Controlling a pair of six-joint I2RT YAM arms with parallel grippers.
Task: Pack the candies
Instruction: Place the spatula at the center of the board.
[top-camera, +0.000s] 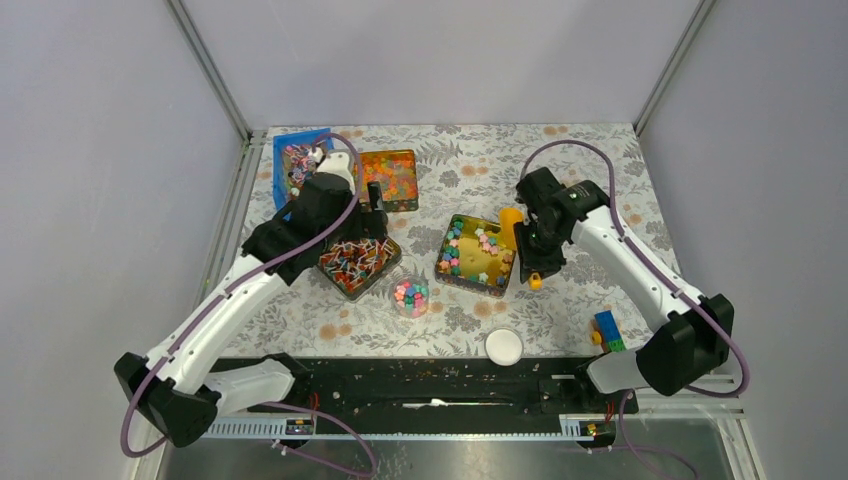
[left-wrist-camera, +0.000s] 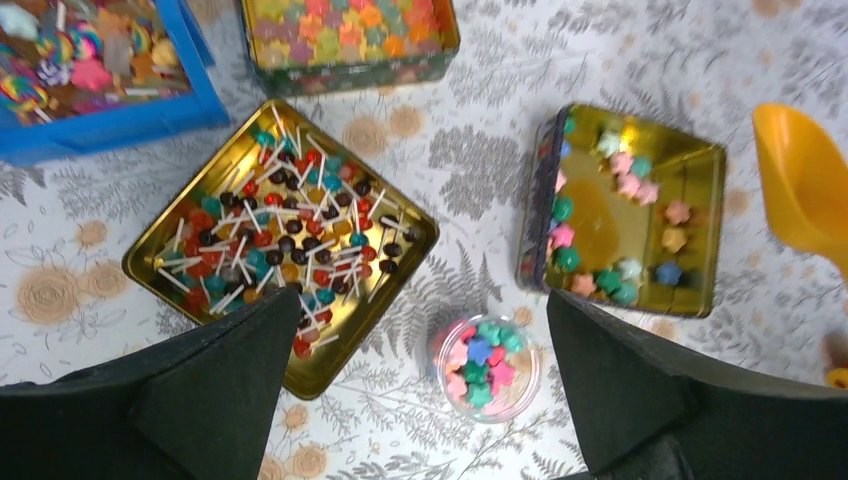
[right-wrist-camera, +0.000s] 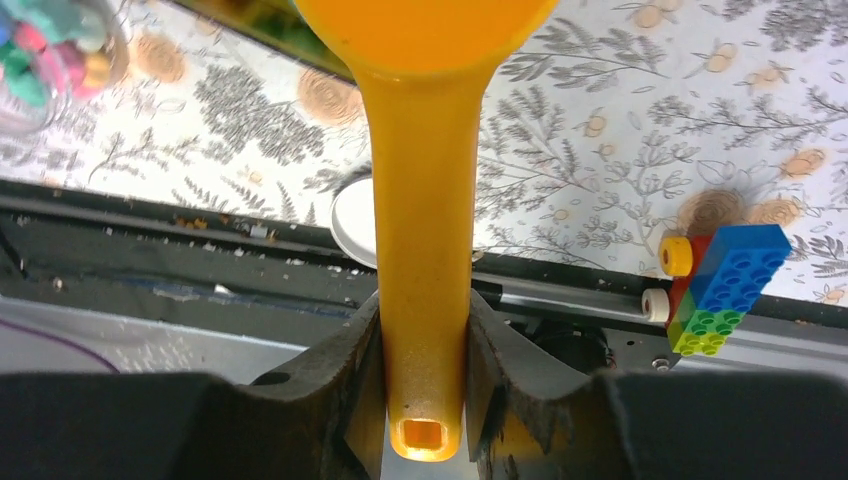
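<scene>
Pastel star-shaped candies lie loose in a gold square tin at the table's middle. More of them fill a small clear round cup in front of it, seen also in the left wrist view. My right gripper is shut on the handle of an orange scoop, whose bowl hangs at the tin's right edge. My left gripper is open and empty, above the stick-sweets tin, with the cup below between its fingers.
A gold tin of thin stick sweets sits left of the cup. A tin of glossy beads and a blue box of mixed sweets stand at the back left. A white round lid and a toy-brick block lie near the front edge.
</scene>
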